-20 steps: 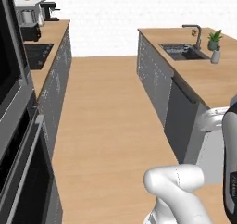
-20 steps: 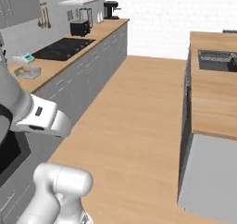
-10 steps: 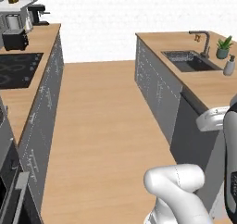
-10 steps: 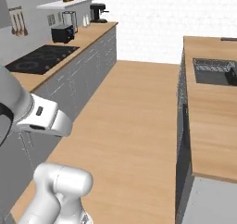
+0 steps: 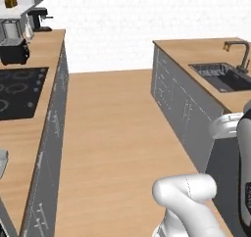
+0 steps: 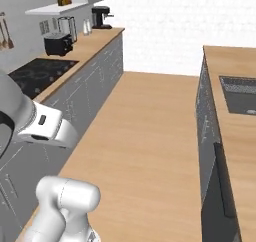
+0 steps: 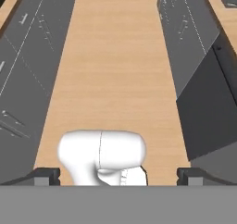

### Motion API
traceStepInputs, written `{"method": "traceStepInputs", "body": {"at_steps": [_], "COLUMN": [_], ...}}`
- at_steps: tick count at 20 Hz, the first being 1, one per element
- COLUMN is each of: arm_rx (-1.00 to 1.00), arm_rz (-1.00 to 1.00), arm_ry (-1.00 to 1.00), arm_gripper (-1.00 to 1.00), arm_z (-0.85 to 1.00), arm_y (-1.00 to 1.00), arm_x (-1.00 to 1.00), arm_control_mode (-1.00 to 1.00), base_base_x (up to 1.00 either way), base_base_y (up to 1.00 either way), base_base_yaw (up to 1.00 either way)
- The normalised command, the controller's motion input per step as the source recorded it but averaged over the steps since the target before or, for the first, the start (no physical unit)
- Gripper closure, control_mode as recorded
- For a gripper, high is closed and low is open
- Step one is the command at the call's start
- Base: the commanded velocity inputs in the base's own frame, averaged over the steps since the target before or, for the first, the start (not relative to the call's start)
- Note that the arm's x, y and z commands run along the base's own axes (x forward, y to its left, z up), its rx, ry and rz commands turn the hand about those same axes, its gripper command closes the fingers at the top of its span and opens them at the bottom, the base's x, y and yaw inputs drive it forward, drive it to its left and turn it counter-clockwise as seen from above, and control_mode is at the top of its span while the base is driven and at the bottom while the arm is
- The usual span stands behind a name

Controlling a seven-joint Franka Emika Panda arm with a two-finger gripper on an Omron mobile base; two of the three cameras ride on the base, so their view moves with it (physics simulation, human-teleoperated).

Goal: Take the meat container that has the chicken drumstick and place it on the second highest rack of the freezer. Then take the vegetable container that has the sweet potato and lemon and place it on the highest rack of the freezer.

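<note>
In the hand view my gripper (image 7: 118, 174) looks down the wooden floor (image 7: 115, 70) of the aisle. Its two dark fingertips (image 7: 46, 174) stand far apart at the bottom corners, open, and hold nothing. The meat container, the vegetable container and the freezer are out of view. A pale edge of something (image 5: 2, 162) shows at the left border on the near counter, and I cannot tell what it is.
The left counter (image 5: 34, 128) carries a black cooktop (image 5: 14, 91), a toaster (image 5: 13, 51) and a coffee machine (image 5: 39, 18). The right island (image 5: 196, 50) has a sink (image 5: 223, 77) and a faucet (image 5: 240, 55). A dark appliance front (image 6: 220, 196) faces the floor aisle (image 5: 117, 133).
The whole picture has shifted, so the base has moved. The dark ovens at the left have gone from view, and the cooktop and sink now sit closer. The gripper stays open.
</note>
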Motion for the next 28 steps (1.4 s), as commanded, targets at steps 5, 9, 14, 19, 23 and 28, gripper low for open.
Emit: {"method": "traceStepInputs", "body": {"at_steps": [5, 9, 14, 19, 23, 28], "arm_rx": [0.00, 0.00, 0.00, 0.00, 0.00, 0.00], "arm_rz": [0.00, 0.00, 0.00, 0.00, 0.00, 0.00], "arm_ry": [0.00, 0.00, 0.00, 0.00, 0.00, 0.00], "arm_gripper": [-1.00, -1.00, -1.00, -1.00, -1.00, -1.00], "arm_z": [0.00, 0.00, 0.00, 0.00, 0.00, 0.00], "arm_y": [0.00, 0.00, 0.00, 0.00, 0.00, 0.00], "arm_x": [0.00, 0.00, 0.00, 0.00, 0.00, 0.00], "arm_control_mode": [1.00, 1.00, 1.00, 1.00, 1.00, 1.00], "base_base_x": [0.69, 0.33, 0.13, 0.00, 0.00, 0.00], "base_base_y": [0.50, 0.38, 0.26, 0.07, 0.02, 0.00], "base_base_yaw": [0.40, 0.75, 0.80, 0.85, 0.83, 0.66]}}
